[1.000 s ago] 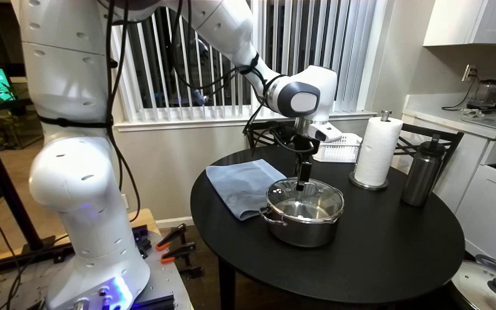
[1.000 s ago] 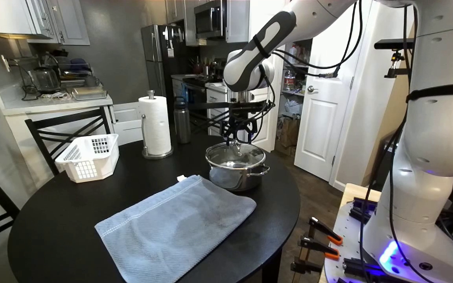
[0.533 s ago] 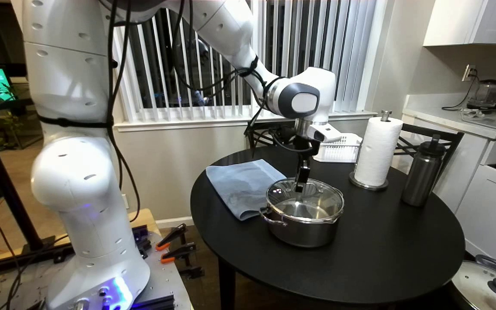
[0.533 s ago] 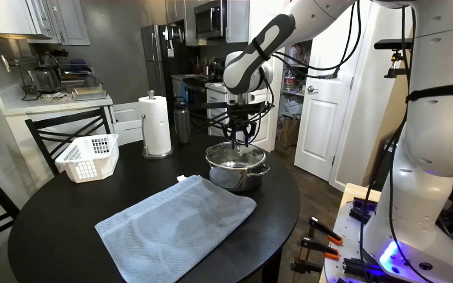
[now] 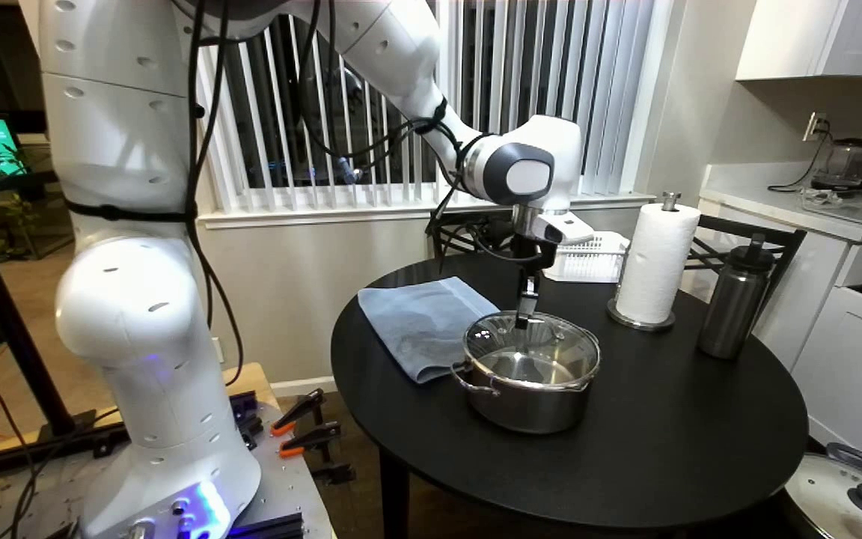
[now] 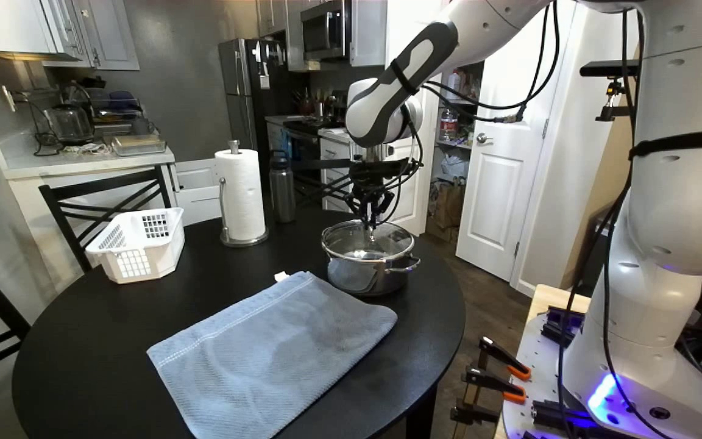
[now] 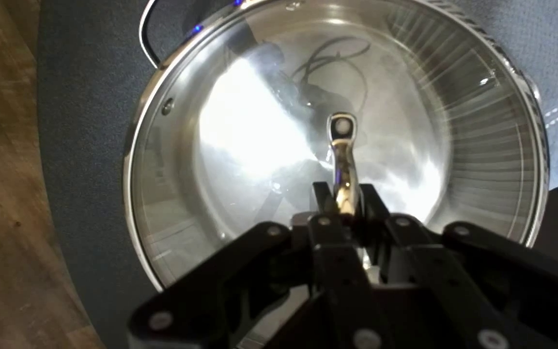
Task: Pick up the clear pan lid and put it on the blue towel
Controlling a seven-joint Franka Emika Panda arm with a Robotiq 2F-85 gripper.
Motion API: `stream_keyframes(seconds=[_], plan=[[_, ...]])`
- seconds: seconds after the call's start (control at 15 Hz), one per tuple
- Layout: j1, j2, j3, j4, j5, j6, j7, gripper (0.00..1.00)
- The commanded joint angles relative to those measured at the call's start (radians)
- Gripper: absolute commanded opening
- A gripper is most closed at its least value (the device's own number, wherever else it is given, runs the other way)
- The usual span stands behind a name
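Observation:
The clear pan lid rests on the shiny steel pot, its glass and metal rim showing in both exterior views. In the wrist view the lid carries a shiny metal handle at its centre. My gripper has its two black fingers close on either side of this handle, shut on it. In an exterior view the gripper points straight down at the lid's middle. The blue towel lies flat on the table beside the pot; a corner of the towel shows in the wrist view.
A white basket, a paper towel roll and a steel bottle stand on the round black table. The pot's side handle sticks out. Below the table edge is another lidded pan.
The gripper's fingers have closed around the lid's handle. The pot and lid have shifted very slightly, rightward in both exterior views. The towel has stayed where it was.

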Motion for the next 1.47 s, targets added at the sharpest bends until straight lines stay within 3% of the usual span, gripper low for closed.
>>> stream_keyframes(seconds=[0.0,0.33,0.67,1.07,1.4], plan=[[0.017,-0.030,-0.009,-0.021,-0.043,0.027,0.036,0.04],[0.069,-0.203,0.003,-0.114,-0.241,0.057,0.137,0.04],[0.082,-0.321,0.095,-0.111,-0.416,0.009,0.215,0.04],[0.082,-0.310,0.183,-0.054,-0.421,0.019,0.167,0.04],[0.123,-0.222,0.254,0.053,-0.508,-0.014,0.146,0.04]])
